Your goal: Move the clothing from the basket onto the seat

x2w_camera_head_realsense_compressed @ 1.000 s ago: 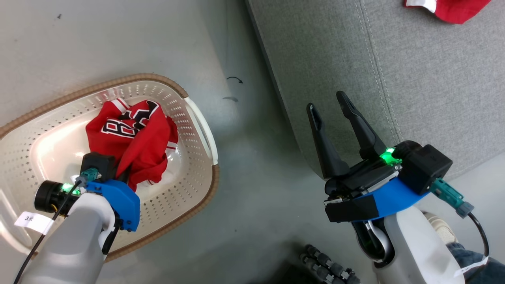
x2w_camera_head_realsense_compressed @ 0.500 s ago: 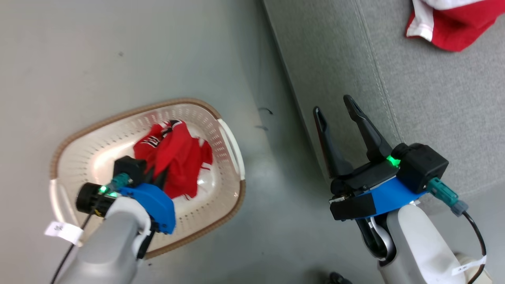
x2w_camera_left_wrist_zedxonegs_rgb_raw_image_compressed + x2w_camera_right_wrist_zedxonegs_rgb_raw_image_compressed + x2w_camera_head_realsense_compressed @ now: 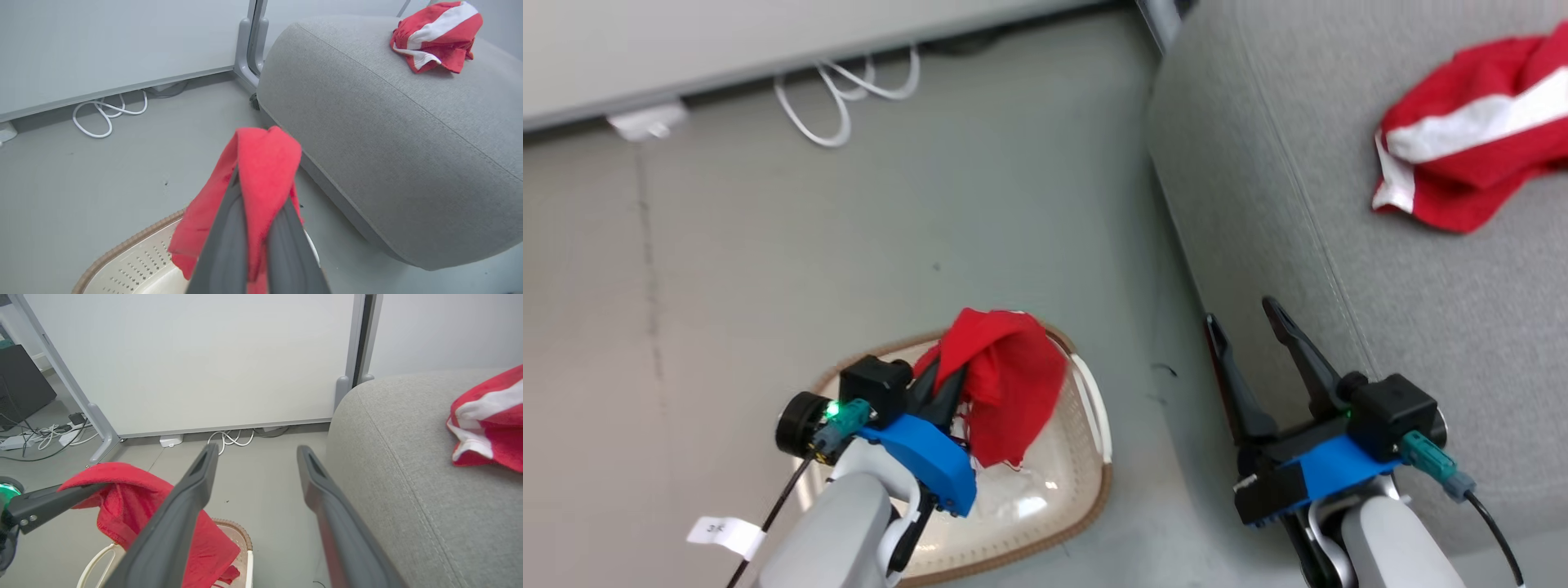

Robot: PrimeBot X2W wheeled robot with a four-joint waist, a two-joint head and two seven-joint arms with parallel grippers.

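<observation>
While the left gripper [image 3: 943, 384] has its fingers clenched on a red garment [image 3: 1005, 392] hanging over the basket [image 3: 1086, 506], the right gripper [image 3: 1241, 314] hovers with fingers released beside the edge of the seat [image 3: 1339, 204], on which the striped garment [image 3: 1462, 175] lies farther in.

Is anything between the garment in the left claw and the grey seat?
Only the open right claw, hovering by the seat's near edge; otherwise just the basket's rim and handle and bare floor separate the garment from the seat.
</observation>
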